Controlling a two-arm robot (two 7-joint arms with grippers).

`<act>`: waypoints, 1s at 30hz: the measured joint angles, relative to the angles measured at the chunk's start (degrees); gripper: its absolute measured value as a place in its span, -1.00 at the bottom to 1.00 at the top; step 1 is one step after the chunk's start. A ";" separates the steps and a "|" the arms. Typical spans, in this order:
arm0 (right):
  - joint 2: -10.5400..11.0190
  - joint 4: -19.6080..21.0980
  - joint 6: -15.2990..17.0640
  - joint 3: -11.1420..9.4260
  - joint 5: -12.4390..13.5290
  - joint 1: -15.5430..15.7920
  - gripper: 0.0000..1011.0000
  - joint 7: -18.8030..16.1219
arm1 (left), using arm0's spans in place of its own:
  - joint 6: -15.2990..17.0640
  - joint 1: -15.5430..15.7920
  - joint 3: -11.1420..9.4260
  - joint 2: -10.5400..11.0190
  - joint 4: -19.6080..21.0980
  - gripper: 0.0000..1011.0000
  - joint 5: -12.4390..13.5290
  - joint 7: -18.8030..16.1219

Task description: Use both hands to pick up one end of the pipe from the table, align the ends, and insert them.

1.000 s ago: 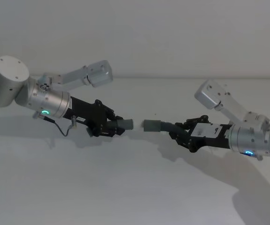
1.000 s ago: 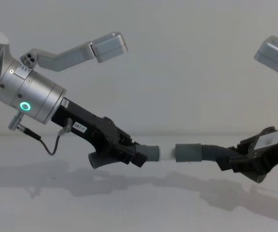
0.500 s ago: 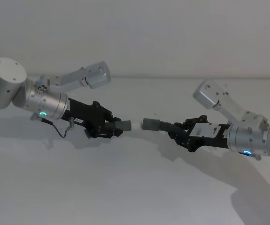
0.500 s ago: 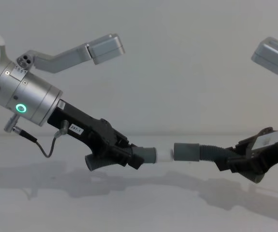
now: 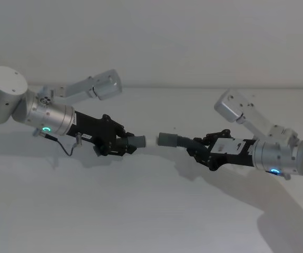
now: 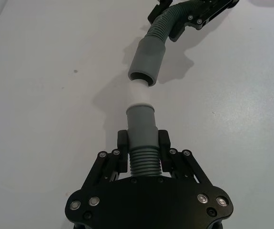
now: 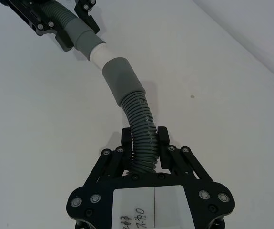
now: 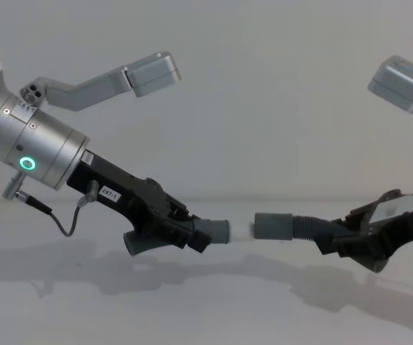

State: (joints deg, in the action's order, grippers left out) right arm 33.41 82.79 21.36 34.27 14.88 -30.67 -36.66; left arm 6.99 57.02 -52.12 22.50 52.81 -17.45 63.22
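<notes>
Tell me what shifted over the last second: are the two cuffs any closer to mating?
Not closer. Both arms drifted slightly toward the robot's left and down; the left gripper and right gripper carried the left hose piece and right hose piece along. Unchanged: both grips, and the whitish tip facing the open cuff, not inserted.

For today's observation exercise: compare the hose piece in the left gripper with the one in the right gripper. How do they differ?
The left hose piece ends in a cuff with a narrower whitish tip; the right hose piece ends in a wider open cuff. The left gripper clamps just behind the cuff, while the right gripper holds farther back, leaving curved ribbing exposed. Both are grey, ribbed, held off the table, cuffs facing each other.
</notes>
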 joint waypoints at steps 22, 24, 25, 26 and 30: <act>-0.63 -1.14 -0.37 0.57 -0.13 -0.66 -0.40 0.04 | -0.77 0.31 0.18 -0.17 -1.30 -0.28 -0.30 0.81; -0.69 -1.35 -0.41 0.60 -0.21 -0.76 -0.40 0.02 | -0.80 0.35 0.18 -0.24 -1.42 -0.28 -0.31 0.86; -0.71 -1.41 -0.43 0.62 -0.25 -0.78 -0.40 0.01 | -0.81 0.38 0.18 -0.28 -1.51 -0.28 -0.30 0.88; -0.76 -1.55 -0.44 0.64 -0.31 -0.85 -0.40 0.00 | -0.85 0.42 0.18 -0.34 -1.64 -0.28 -0.30 0.92; -0.84 -1.90 -0.48 0.68 -0.48 -1.02 -0.40 -0.06 | -0.93 0.51 0.18 -0.53 -2.01 -0.28 -0.26 1.03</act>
State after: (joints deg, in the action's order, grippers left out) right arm 32.57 80.89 20.88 34.95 14.39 -31.69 -36.72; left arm 6.05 57.53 -51.95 21.97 50.80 -17.71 64.25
